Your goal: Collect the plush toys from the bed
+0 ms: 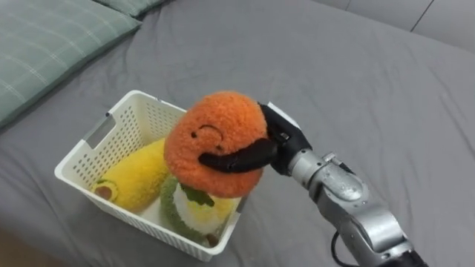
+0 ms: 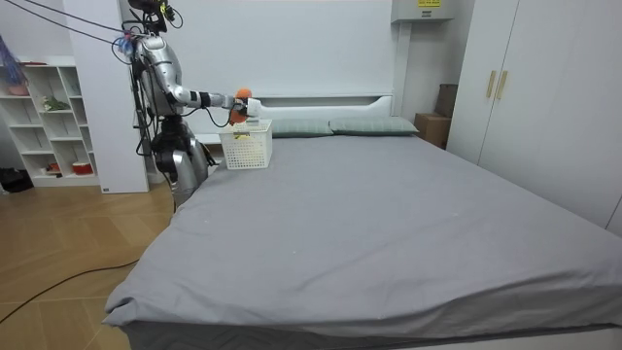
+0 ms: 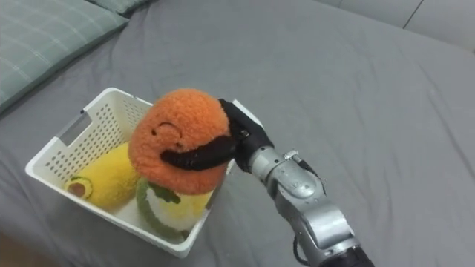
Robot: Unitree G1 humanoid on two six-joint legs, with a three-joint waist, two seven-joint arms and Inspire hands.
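Currently, left eye view: right hand (image 1: pixel 280 142) has its fingers (image 1: pixel 237 159) curled round the orange plush ball (image 1: pixel 211 133), held just over the white basket (image 1: pixel 78 159) on the grey bed (image 1: pixel 356 74). A yellow plush (image 1: pixel 137 178) and a green-white plush (image 1: pixel 194 211) lie inside. Room view: robot stands bedside near the pillows (image 2: pixel 301 127), arm out over the basket. Right eye view: same grasp. The ball looks light, soft and squashy; a wrap round its middle should hold.
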